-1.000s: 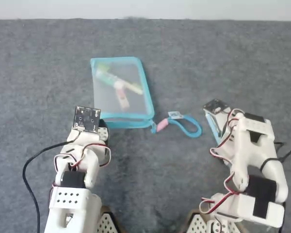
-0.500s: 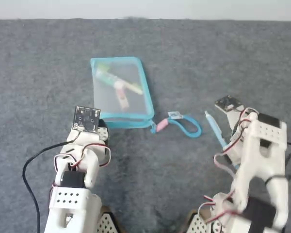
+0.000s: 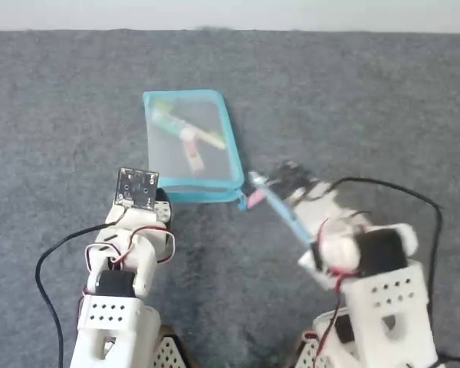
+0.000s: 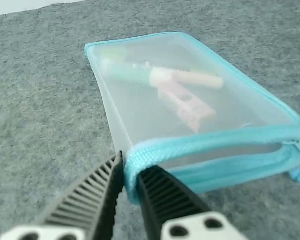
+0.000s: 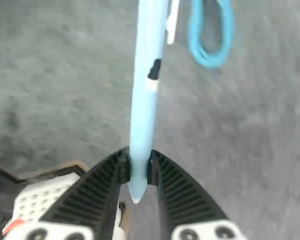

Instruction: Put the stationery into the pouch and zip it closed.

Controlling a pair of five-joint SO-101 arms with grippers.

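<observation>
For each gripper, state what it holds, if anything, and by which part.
Left gripper: the pouch, pinched at a corner of its teal zip edge. Right gripper: the blue pen, clamped near the end opposite its clip.

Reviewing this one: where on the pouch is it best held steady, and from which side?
The near corner of its teal zip edge, from the arms' side. The pouch lies flat, so only that thick edge offers something to pinch. The left pincer is shut there, which leaves the pink puller end free for the pen in the right pincer.
</observation>
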